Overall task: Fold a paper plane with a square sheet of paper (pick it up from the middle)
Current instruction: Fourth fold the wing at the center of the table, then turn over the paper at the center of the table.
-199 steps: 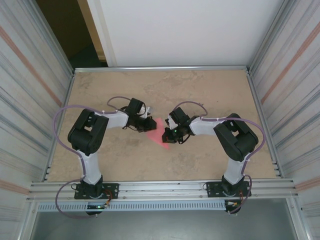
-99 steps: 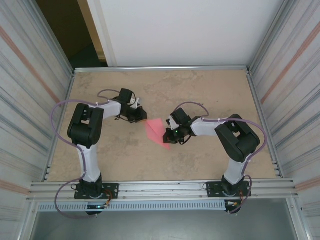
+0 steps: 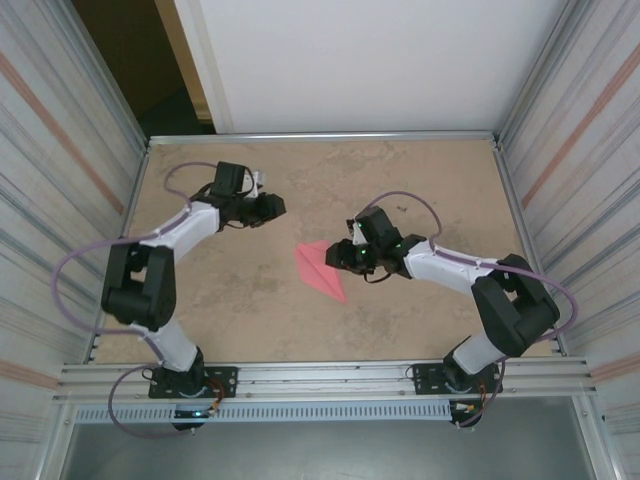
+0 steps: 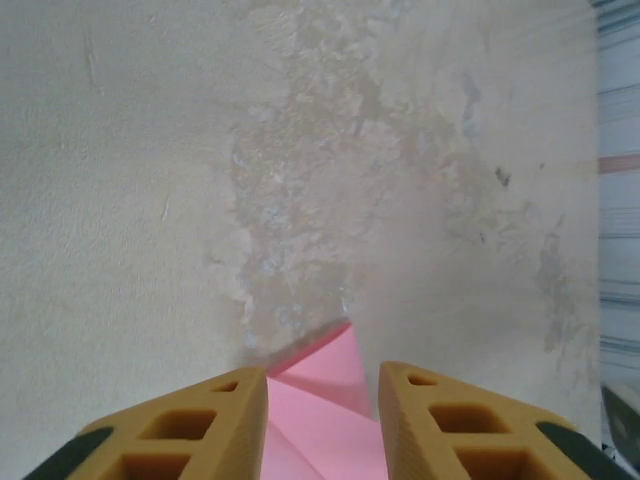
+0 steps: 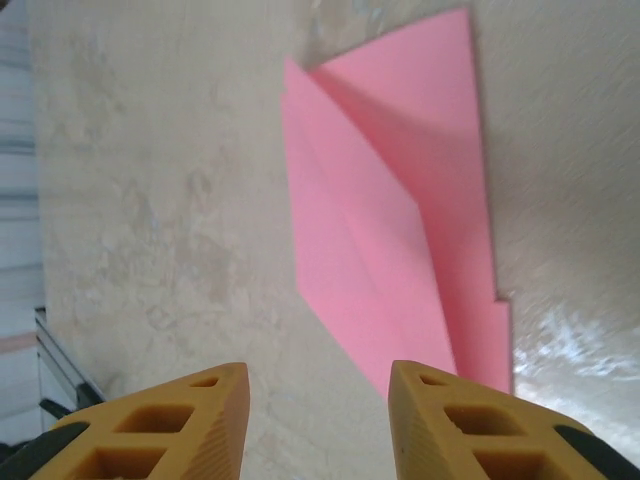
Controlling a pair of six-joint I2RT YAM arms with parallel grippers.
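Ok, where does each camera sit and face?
Top external: high behind the robot, looking down at the table; both arms show, left tool, right tool.
Left wrist: on the left arm, facing the table past its own fingers.
Right wrist: same from the right arm, its fingers too.
Shared: all three show the folded pink paper.

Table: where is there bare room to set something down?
Bare: the far strip along the back rim, and the near stretch between the paper and the front rail. Crowded: the middle, where the left pincer and right pincer flank the paper.
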